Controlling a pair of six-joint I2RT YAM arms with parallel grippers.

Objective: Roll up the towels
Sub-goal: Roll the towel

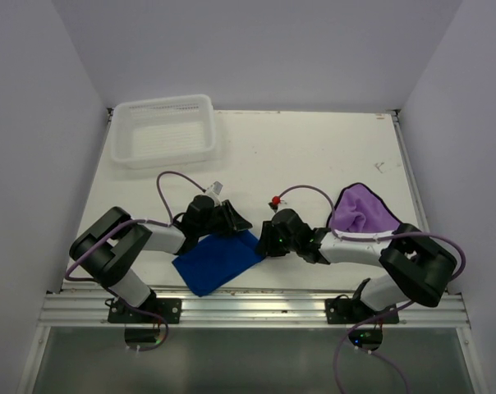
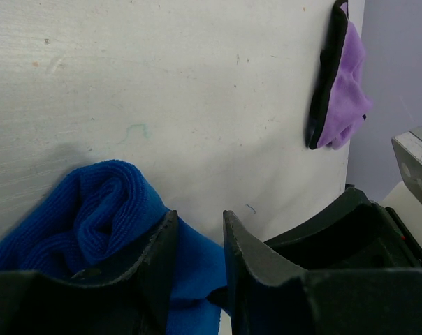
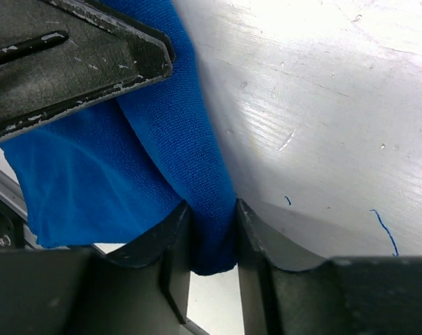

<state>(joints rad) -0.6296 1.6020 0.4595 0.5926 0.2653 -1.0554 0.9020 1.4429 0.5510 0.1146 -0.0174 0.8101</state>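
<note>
Blue towel (image 1: 219, 261) near table's front edge, centre-left, partly bunched. Left gripper (image 2: 198, 218) is part open over it; right gripper (image 3: 211, 209) clamps its right edge. Purple towel (image 1: 361, 210) lies crumpled far right, untouched.

The top view looks steeply down from high behind the near edge of the table (image 1: 314, 156), far enough back to hold its whole surface. Each wrist view sits just behind its own claw, very close and low over the table: the one on the left claw (image 2: 198, 216) looks rightward to the purple towel (image 2: 344, 91), the one on the right claw (image 3: 211, 209) leftward and down. All three share the blue towel (image 1: 219, 261) — the right wrist view also catches the left claw.
</note>
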